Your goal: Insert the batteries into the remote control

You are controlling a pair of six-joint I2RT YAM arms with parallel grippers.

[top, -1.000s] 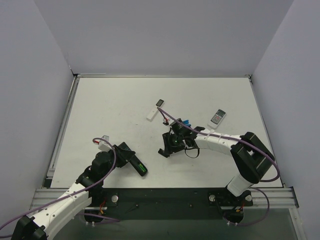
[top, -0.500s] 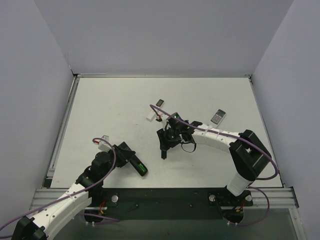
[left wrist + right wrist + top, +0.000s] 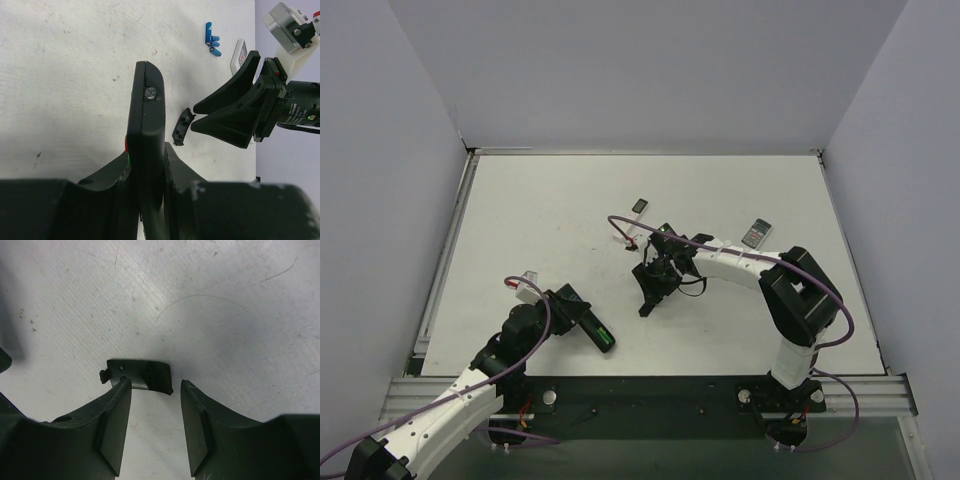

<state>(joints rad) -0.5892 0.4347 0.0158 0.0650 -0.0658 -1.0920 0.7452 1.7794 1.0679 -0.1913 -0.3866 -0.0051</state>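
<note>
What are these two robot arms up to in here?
The left gripper is clamped on the long black remote control, and what looks like a green battery shows near its end. The right gripper hangs open just over a small black cover, likely the battery lid, which lies on the table. It is not gripping the cover yet.

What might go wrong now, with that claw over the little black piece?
The small black cover lies flat and off-centre under the right gripper's open fingers, so closing may flick it away. The left gripper pinches the remote control on edge by one end; pushing could twist it.
</note>
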